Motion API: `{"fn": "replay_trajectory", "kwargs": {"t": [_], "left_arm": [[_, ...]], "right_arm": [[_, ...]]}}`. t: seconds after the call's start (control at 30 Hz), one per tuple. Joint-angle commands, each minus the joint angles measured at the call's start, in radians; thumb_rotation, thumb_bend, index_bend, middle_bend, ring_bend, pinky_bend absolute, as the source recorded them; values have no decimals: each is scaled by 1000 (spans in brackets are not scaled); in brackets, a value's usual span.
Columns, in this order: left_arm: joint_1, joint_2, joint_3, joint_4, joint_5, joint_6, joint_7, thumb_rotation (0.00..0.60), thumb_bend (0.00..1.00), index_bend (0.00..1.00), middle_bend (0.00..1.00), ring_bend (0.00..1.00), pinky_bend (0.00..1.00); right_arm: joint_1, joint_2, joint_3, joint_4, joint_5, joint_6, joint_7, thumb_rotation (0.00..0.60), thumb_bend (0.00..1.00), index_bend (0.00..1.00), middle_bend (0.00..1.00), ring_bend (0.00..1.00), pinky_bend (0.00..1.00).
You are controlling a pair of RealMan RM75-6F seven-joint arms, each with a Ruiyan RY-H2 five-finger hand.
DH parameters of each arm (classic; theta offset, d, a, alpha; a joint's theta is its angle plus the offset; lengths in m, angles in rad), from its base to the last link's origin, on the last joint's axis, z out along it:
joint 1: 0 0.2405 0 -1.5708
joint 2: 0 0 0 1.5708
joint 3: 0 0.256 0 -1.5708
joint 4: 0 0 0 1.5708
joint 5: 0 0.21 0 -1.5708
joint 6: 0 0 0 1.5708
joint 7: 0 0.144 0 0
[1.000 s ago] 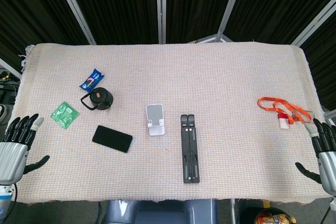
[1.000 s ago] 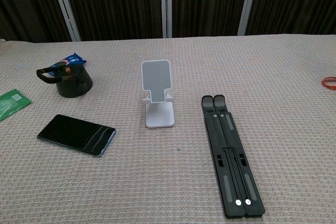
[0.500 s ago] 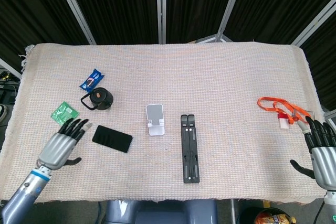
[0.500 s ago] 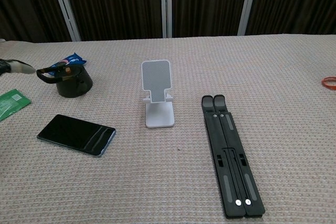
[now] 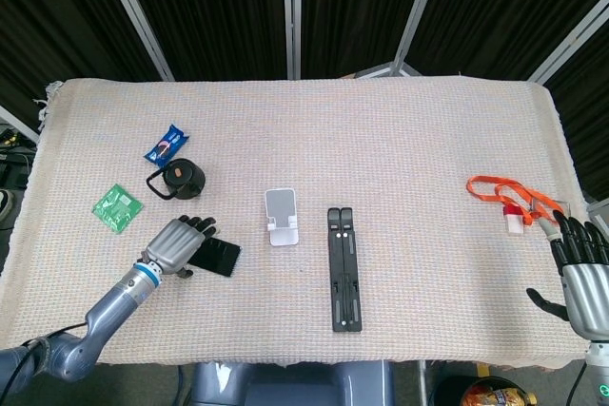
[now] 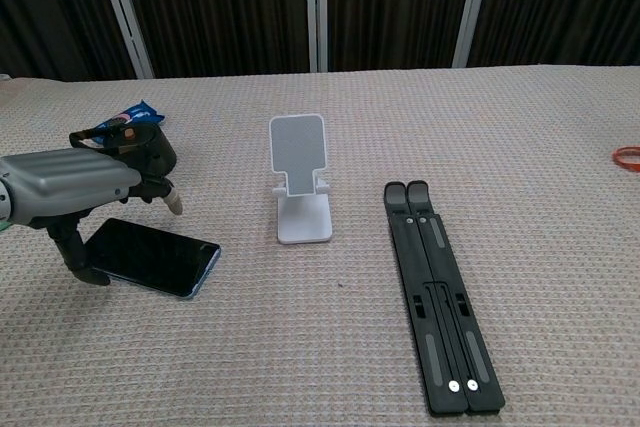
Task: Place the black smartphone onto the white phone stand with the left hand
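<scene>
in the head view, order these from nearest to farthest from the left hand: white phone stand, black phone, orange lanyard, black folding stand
From the left hand:
1. Black phone: right under the hand's fingers, at the left of the table.
2. White phone stand: near the middle, to the phone's right.
3. Black folding stand: just right of the white stand.
4. Orange lanyard: far right edge, near the right hand.

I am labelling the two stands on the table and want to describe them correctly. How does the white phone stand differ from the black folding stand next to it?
The white phone stand is set up, its back plate upright; the black folding stand lies folded flat. The white phone stand is short and compact, while the black folding stand is long and narrow, of two parallel bars. They differ in colour: white against black. Both rest empty on the woven cloth, side by side, apart from each other.
</scene>
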Motion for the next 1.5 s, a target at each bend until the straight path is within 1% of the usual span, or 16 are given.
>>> {"fn": "replay_trajectory", "kwargs": {"t": [0.03, 0.27, 0.4, 0.47, 0.53, 0.6, 0.7, 0.8, 1.03, 1.1, 1.2, 1.27, 1.3, 1.37, 1.43, 1.5], "left_arm": [[-19, -13, 7, 21, -32, -19, 16, 600, 0, 204, 121, 198, 260], [-42, -43, 20, 59, -73, -20, 31, 600, 0, 214, 127, 207, 271], [-51, -63, 30, 77, -83, -6, 47, 600, 0, 255, 161, 235, 299], [-56, -71, 35, 86, -88, -3, 56, 600, 1, 320, 234, 296, 343], [-59, -80, 37, 91, -100, 4, 59, 600, 24, 460, 392, 428, 430], [-59, -85, 37, 93, -99, 19, 60, 600, 53, 538, 465, 488, 470], [-58, -82, 45, 85, -101, 35, 65, 600, 78, 556, 477, 499, 478], [-58, -62, 50, 58, -97, 51, 60, 600, 79, 566, 482, 506, 478], [-37, 30, 55, -39, 30, 133, -32, 600, 79, 567, 482, 506, 478], [-34, 62, 50, -71, 75, 160, -63, 600, 79, 567, 482, 506, 478], [-34, 82, 44, -90, 111, 185, -81, 600, 78, 568, 482, 506, 479], [-39, 92, 28, -97, 167, 226, -94, 600, 77, 569, 483, 509, 485], [-43, 93, 20, -91, 204, 250, -105, 600, 76, 574, 487, 513, 490], [-62, 81, 0, -39, 319, 320, -116, 600, 73, 582, 494, 519, 496], [-106, 64, -9, 54, 438, 357, -118, 600, 57, 596, 502, 525, 496], [-160, 55, -4, 146, 543, 365, -123, 600, 38, 629, 522, 540, 496]], "right_arm": [[0, -1, 0, 3, 5, -3, -1, 600, 0, 0, 0, 0, 0], [2, -5, -1, 5, 10, -8, -6, 600, 0, 0, 0, 0, 0], [3, -7, -1, 5, 10, -11, -9, 600, 0, 0, 0, 0, 0], [4, -7, -1, 5, 12, -12, -10, 600, 0, 0, 0, 0, 0], [5, -8, -1, 5, 13, -13, -9, 600, 0, 0, 0, 0, 0], [5, -8, -1, 6, 14, -14, -9, 600, 0, 0, 0, 0, 0], [6, -9, 0, 8, 17, -16, -7, 600, 0, 0, 0, 0, 0], [6, -8, 0, 8, 18, -16, -4, 600, 0, 0, 0, 0, 0], [4, -4, -1, 6, 17, -12, 5, 600, 0, 0, 0, 0, 0], [3, -2, -1, 4, 19, -10, 8, 600, 0, 0, 0, 0, 0], [2, -1, -1, 4, 20, -9, 11, 600, 0, 0, 0, 0, 0], [1, 0, 0, 4, 24, -8, 14, 600, 0, 0, 0, 0, 0], [1, 0, 1, 4, 26, -9, 17, 600, 0, 0, 0, 0, 0], [2, 2, 2, 4, 31, -13, 30, 600, 0, 0, 0, 0, 0], [1, 5, 7, 6, 41, -13, 36, 600, 0, 0, 0, 0, 0], [1, 8, 11, 7, 49, -12, 43, 600, 0, 0, 0, 0, 0]]}}
